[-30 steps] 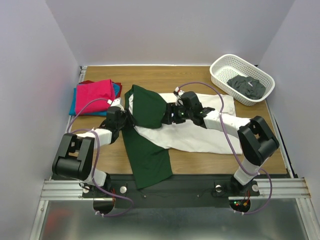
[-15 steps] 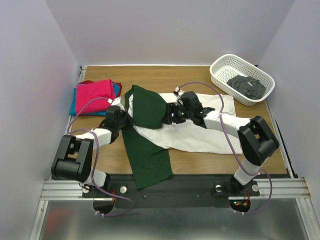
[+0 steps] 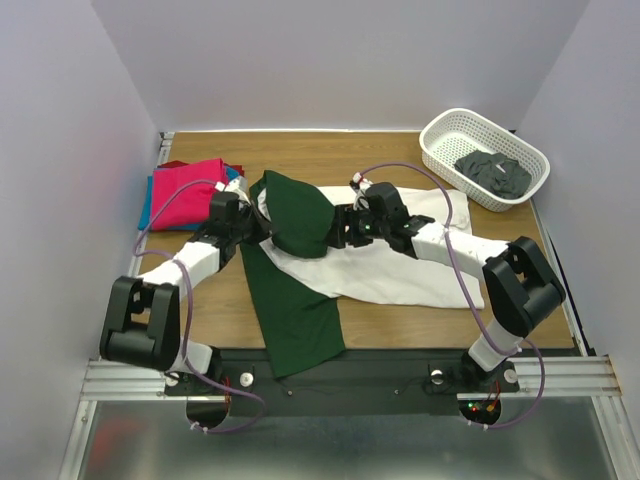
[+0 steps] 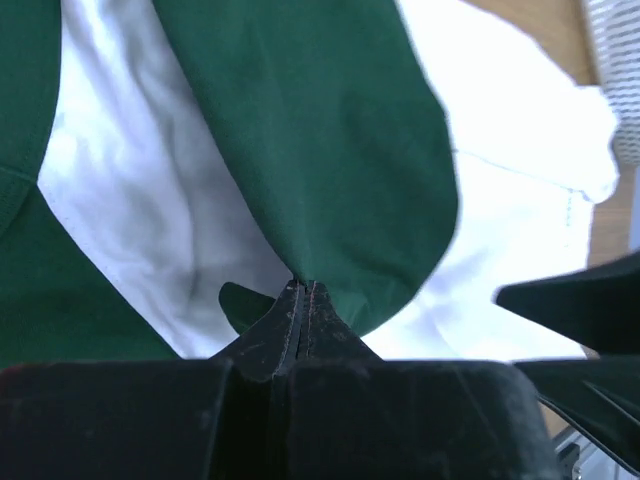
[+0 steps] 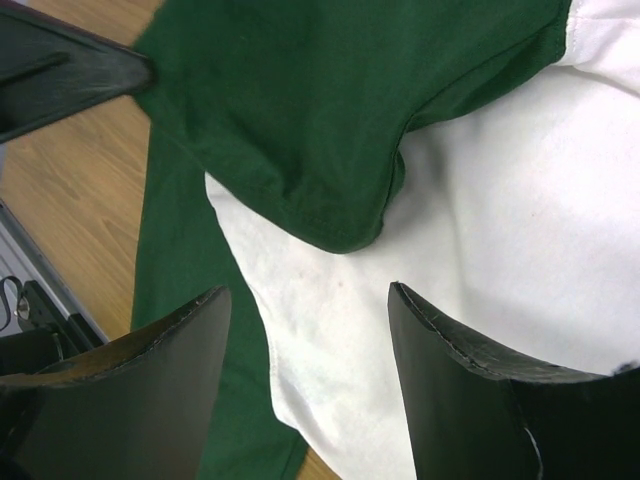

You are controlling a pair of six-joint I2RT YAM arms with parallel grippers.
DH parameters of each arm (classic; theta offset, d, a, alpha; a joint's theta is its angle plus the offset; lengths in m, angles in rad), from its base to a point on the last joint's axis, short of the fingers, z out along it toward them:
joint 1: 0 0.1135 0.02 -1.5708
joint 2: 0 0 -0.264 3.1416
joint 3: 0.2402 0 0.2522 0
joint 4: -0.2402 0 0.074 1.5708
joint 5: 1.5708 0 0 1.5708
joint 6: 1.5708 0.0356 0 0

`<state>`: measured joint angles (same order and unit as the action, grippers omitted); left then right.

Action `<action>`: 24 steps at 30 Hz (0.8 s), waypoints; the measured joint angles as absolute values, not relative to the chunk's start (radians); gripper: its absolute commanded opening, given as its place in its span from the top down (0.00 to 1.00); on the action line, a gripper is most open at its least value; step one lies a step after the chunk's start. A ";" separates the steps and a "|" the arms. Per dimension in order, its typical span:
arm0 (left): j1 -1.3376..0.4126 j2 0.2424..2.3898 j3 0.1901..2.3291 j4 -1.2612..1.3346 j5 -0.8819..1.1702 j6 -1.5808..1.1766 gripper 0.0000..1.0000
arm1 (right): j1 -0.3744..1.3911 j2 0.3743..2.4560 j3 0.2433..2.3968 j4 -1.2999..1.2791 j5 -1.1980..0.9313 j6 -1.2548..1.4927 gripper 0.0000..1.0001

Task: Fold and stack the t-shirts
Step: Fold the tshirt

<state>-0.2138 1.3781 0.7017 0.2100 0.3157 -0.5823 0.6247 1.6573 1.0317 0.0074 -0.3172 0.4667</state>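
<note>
— Where is the shirt?

— The shirt lies across the middle of the tabletop, with its white body spread toward my right side. One green sleeve is folded up over the white. A second green length runs down to the near edge.

— What is your left pincer doing?

— My left pincer is pinched fully shut on the shirt. In its wrist view the tips meet at the lower edge of the green sleeve, and cloth sits between them.

— And the right one?

— My right pincer stands wide apart and holds nothing. It hangs over the sleeve's other side. From its wrist I see the rounded green fold lying on white cloth, just beyond the gap between my two fingers.

— Where are the other shirts?

— The stack sits at the left, beside my left arm. It is magenta on top, with blue and red edges showing beneath.

— Anything else out there?

— A white basket sits in the far right corner with dark cloth inside, right beside the shirt.
</note>
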 measured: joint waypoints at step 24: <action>-0.296 1.462 0.886 0.152 -0.061 -0.531 0.32 | 0.616 1.580 0.993 0.001 -0.100 0.422 0.23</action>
<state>-0.2962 1.4616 0.8864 0.1520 -0.0612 -0.5312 0.6159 1.5803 0.9928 0.0013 -0.0998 0.4217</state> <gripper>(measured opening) 0.679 0.769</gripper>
